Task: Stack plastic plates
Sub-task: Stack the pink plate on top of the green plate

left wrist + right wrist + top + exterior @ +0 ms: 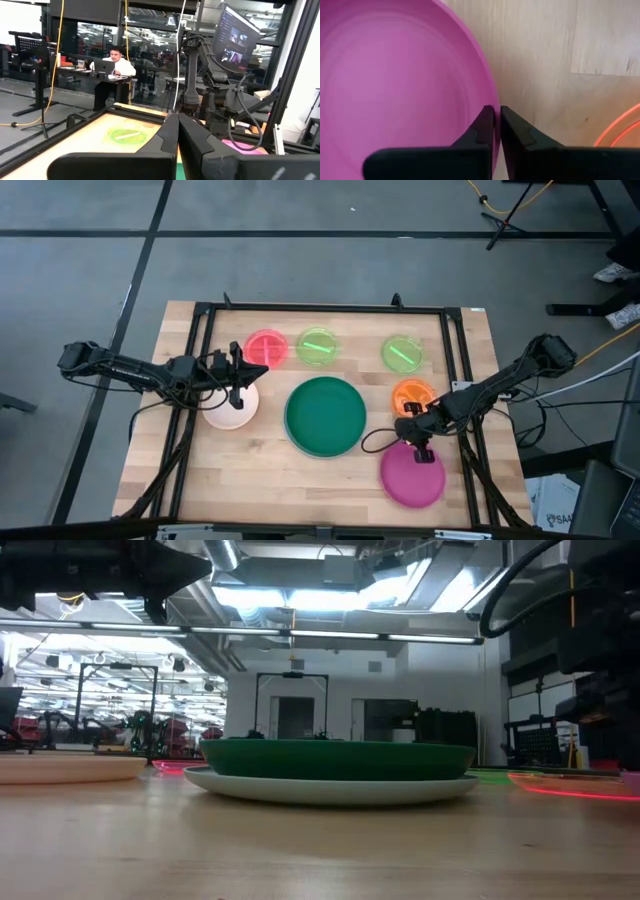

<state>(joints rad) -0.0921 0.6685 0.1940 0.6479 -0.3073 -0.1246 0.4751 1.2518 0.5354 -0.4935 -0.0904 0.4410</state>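
High view, magenta plate (412, 477) flat, right hand (422, 452) pinching rim

On the tabletop (330, 470) the biggest plate (325, 415) lies on another plate in the middle. Three small plates (318, 346) lie behind it in a row. A medium plate (412, 475) lies at its front right, and another medium plate (230, 408) at its left.

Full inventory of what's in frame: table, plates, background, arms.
dark green plate: 1, dark green, table centre, on a pale plate
pale plate: 1, pale, under the dark green plate
cream-pink plate: 1, cream-pink, left of centre
red plate: 1, red, far left
lime green plates: 2, lime, far side
orange plate: 1, orange, right
magenta plate: 1, magenta, right
table: 1, wood
person: 1, seated beyond the table
left claw: dark, shut, over the cream-pink plate's edge
right claw: dark, shut on the magenta plate's rim
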